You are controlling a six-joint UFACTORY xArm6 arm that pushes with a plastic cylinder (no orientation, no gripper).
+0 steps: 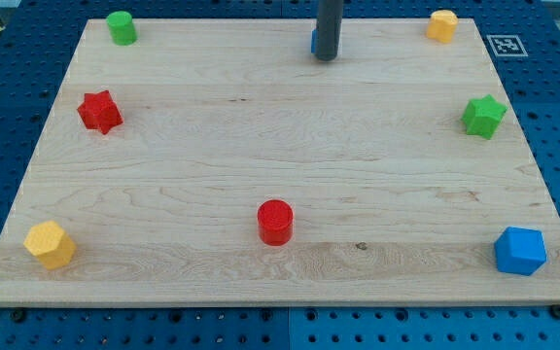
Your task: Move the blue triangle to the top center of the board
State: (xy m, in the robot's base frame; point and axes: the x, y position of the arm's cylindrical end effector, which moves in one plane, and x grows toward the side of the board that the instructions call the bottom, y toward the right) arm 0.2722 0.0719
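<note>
Blue triangle at top centre

My tip [327, 58] stands on the board [280, 165] near its top edge. The blue triangle [313, 42] sits directly behind it, mostly hidden (only a sliver shows at the rod's left). There are no fingers to report, only a plain rod

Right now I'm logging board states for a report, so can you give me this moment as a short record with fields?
my tip: near the view's top centre of the board
blue triangle: mostly hidden behind the rod, only a sliver showing at its left edge
green cylinder: top left corner
yellow block: top right corner
red star: left side
green star: right side
red cylinder: bottom centre
yellow hexagon: bottom left
blue block: bottom right
</note>
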